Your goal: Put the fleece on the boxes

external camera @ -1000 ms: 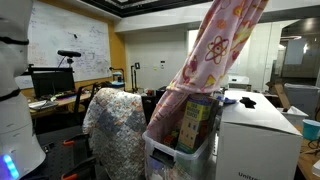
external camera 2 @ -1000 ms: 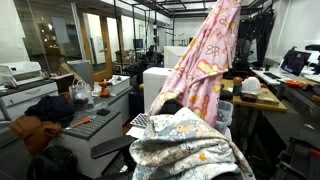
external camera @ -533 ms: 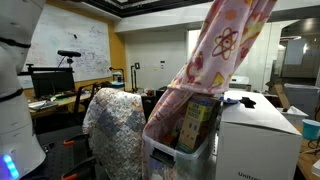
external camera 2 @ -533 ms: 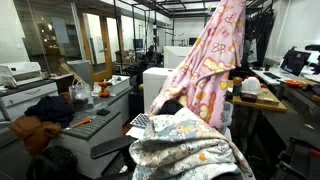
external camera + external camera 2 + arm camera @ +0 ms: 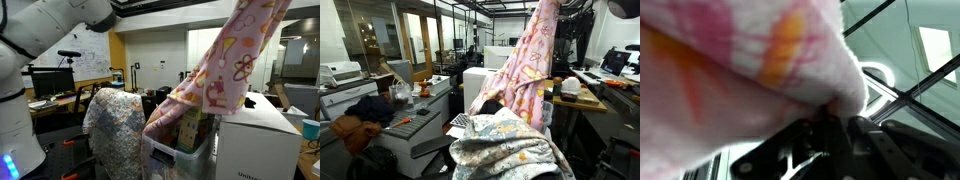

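The pink fleece (image 5: 228,75) with cartoon figures hangs stretched from the top edge of both exterior views (image 5: 532,70). Its lower end trails into the translucent bin (image 5: 170,158) holding colourful cartons (image 5: 190,128). Its upper part passes above the plain white box (image 5: 258,140), which also shows further back (image 5: 480,82). The gripper itself is above the frame in both exterior views. In the wrist view my gripper (image 5: 840,118) is shut on a fold of the fleece (image 5: 730,70), which fills the upper left.
A dark office chair draped with a pale floral blanket (image 5: 112,125) stands beside the bin and fills the foreground (image 5: 505,150). The white arm (image 5: 60,25) arches across the top. Desks with clutter (image 5: 415,105) and monitors (image 5: 50,82) stand around.
The held top of the fleece has moved sideways over the white box, pulling the cloth into a shallower slant. The arm has swung into the top of an exterior view.
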You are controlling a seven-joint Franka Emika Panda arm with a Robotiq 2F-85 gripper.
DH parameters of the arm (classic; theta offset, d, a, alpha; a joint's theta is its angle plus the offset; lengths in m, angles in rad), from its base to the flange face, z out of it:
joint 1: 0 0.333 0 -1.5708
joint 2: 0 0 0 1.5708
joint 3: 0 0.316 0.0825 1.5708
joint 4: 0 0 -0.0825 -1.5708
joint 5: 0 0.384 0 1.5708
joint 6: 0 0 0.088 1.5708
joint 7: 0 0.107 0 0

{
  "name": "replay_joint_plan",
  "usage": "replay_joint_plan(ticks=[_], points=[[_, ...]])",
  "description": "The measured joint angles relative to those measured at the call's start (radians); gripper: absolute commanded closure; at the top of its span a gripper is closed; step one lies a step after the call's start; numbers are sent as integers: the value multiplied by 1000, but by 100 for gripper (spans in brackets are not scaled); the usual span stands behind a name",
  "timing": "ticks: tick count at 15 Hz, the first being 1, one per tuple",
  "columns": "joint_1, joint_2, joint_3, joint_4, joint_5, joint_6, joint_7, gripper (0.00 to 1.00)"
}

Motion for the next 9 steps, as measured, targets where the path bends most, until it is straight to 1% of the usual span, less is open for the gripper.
replay_joint_plan(ticks=[1,2,3,5,7,9], points=[[15,44,-51,-7,14,0,17,71],[32,81,-92,-17,27,0,26,69],[49,109,-121,-30,31,0,28,63],[84,142,-150,-60,29,0,23,47],[123,154,-157,-97,23,0,9,31],[162,156,-157,-136,9,0,-20,18]])
